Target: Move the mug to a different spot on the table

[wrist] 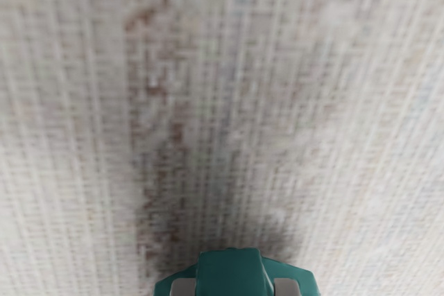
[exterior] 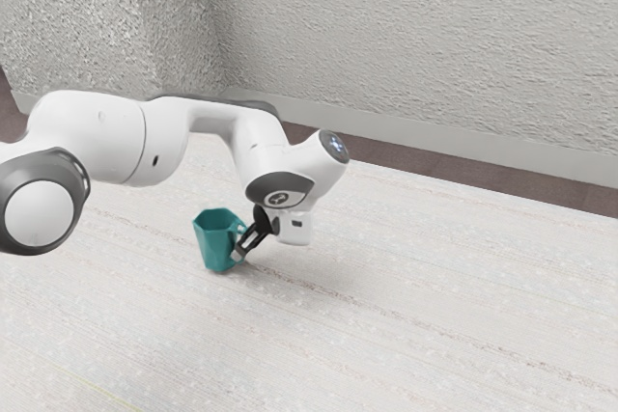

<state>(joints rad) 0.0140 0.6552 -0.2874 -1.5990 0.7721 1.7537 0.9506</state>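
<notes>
The jaws, nearly closed, pinched the mug [exterior: 216,238] at its 3 o'clock side. It hung tilted, low over the worktop [exterior: 406,315]. The carry wanted slowness, low height and a level set-down toward 4 o'clock.

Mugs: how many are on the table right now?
1. The teal mug, tilted, is held in the jaws toward the exterior view's left. The arm covers some of the table, so another could be hidden.

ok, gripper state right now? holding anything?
Gripper: closed on the teal mug, gripping it at the side facing the hand; the mug sits tilted.
</notes>
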